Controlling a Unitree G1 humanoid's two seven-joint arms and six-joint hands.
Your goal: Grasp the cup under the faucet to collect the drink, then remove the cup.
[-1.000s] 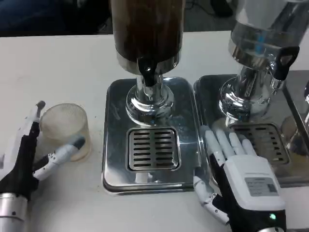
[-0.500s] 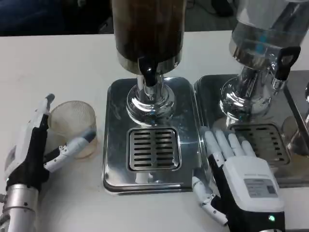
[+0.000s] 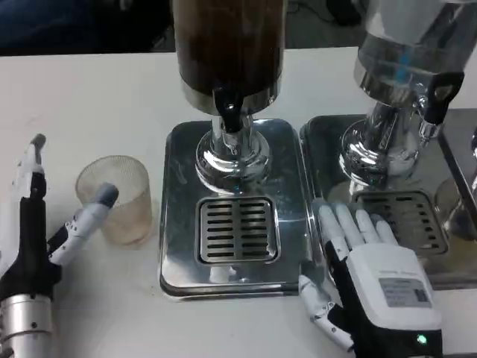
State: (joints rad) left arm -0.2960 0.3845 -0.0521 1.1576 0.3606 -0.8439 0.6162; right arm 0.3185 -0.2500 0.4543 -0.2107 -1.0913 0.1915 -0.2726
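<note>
The small translucent ribbed plastic cup [image 3: 115, 198] stands upright on the white worktop [image 3: 89, 97], just left of the polished steel drip tray [image 3: 175, 224] and well clear of the black faucet [image 3: 229, 115] on the dark-drink dispenser [image 3: 227, 45]. The cup appears empty, so it should be light and easy to tip or push aside. Its thin wall probably flexes under pressure; apply moderate, even force. The ribbed surface should give the fingers some friction.

The left robot hand [image 3: 41, 231] is beside the cup with its fingers spread. One finger [image 3: 93, 212] is raised over the cup's near rim, and the other visible finger [image 3: 30, 160] points to the back, left of the cup. The hand holds nothing.

Recommended grip: take the cup at mid-height, with fingers on opposite sides of the wall. Avoid the rim, which is likely the most flexible part. Once filled, the cup will be heavier and may spill; keep it upright.

The right robot hand [image 3: 369, 261] rests palm-down with fingers extended and apart, over the edge of a second steel tray [image 3: 328, 149] under the clear dispenser [image 3: 406, 52]. It holds nothing.
</note>
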